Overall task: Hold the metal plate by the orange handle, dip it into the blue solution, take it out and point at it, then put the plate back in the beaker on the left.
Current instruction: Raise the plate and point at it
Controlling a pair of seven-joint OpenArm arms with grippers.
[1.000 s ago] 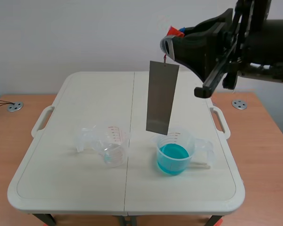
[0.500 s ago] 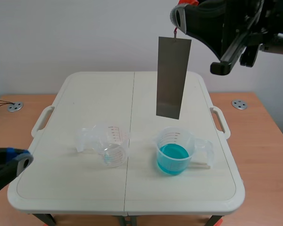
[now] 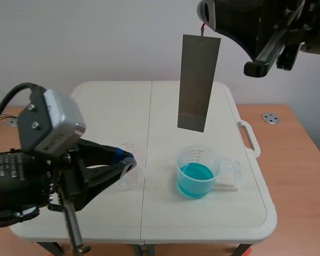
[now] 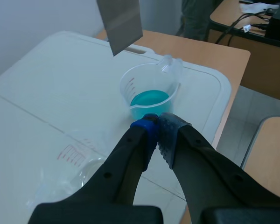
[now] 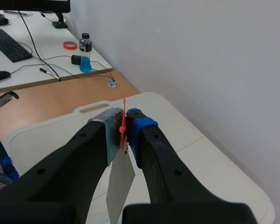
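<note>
– White surface (image 3: 96, 101), plain wall behind. Where's the plate?
– Plate (image 3: 199, 82) hangs in mid-air on the right, long axis vertical. Its lower edge is above the blue beaker (image 3: 198, 170) and slightly far of it, clear of the rim.
– Grip?
– Right jaws pinch the orange handle (image 5: 123, 127) at the plate's top edge, one pad on each side, with the plate dangling below. Right arm (image 3: 266, 26) is high at far right.
– Solution?
– Blue solution (image 3: 194, 175) sits in the lower part of that beaker. The plate's bottom band looks a shade darker. Could be wetting, can't confirm.
– Left side?
– Left arm (image 3: 21, 184) is low at near left. Left jaws are pressed together on nothing, tips just beside the empty beaker (image 4: 77, 161), aimed right toward the blue beaker.
– So pointing is next?
– My read, yes. The plate is clear of the liquid and the left arm is the free one. The plate lies up, right and far of the left jaws, so the tips have to rise and tilt toward its lower half.
– Risks?
– Clipping the empty beaker on the way up. Touching the plate would also set it swinging, since it only hangs from the handle. Stop short of contact.
</note>
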